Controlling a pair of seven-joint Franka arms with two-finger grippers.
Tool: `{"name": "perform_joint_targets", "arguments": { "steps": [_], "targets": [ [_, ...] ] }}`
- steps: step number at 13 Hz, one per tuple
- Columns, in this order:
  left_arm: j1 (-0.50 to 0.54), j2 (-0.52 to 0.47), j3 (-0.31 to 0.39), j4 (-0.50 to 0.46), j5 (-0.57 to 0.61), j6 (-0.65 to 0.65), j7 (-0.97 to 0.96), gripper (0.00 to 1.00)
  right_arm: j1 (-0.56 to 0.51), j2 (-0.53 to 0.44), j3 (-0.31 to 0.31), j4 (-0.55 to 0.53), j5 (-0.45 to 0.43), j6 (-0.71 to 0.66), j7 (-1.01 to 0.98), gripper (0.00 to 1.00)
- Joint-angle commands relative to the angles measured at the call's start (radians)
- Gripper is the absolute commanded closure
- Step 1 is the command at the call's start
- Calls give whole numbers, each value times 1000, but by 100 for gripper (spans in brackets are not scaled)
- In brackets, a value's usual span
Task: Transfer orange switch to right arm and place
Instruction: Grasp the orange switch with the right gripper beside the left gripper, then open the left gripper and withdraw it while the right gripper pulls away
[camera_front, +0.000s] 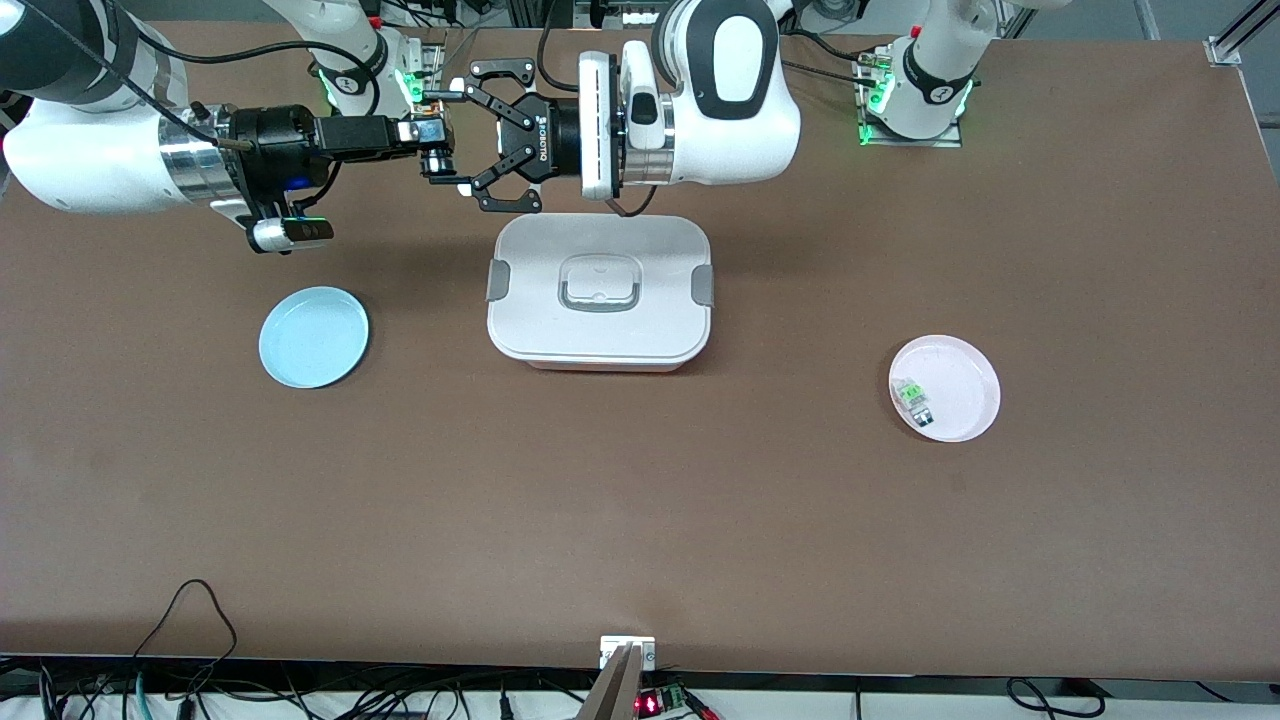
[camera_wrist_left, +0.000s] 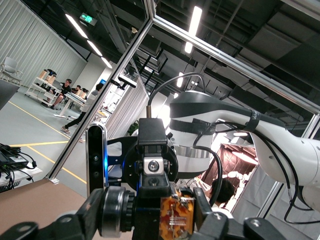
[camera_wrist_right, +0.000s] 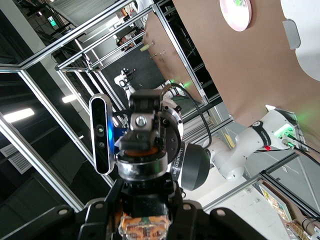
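Above the table's robot edge, we see the orange switch (camera_front: 436, 150) axis level between both grippers; right gripper (camera_front: 432, 143) clamps it, left gripper (camera_front: 462, 140) spread apart.

Right claw (camera_front: 436, 150) and left claw (camera_front: 470, 135) meet above the table (camera_front: 640, 520).

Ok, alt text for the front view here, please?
The right gripper and left gripper meet in mid-air around the orange switch, above the table. Below sit a closed white container, blue plate and pink plate.
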Motion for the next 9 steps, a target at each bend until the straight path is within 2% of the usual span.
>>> {"name": "perform_joint_targets", "arguments": {
  "steps": [1, 3, 4, 7, 9],
  "targets": [
    [6, -21, 10, 12, -34, 11, 10, 0, -4, -12, 2, 8, 12, -7, -1, 100],
    [113, -56, 10, -37, -24, 6, 15, 0, -5, 0, -1, 27, -13, -7, -22, 100],
    [169, -74, 7, -77, -24, -3, 23, 0, -9, 16, -4, 56, -74, -9, -50, 100],
    [357, -136, -4, -162, -5, -30, 24, 0, -16, 65, -7, 160, -342, -55, -221, 100],
    [501, -159, -4, -243, 161, -113, 23, 0, -22, 94, -21, 220, -569, -76, -437, 100]
  ]
}}
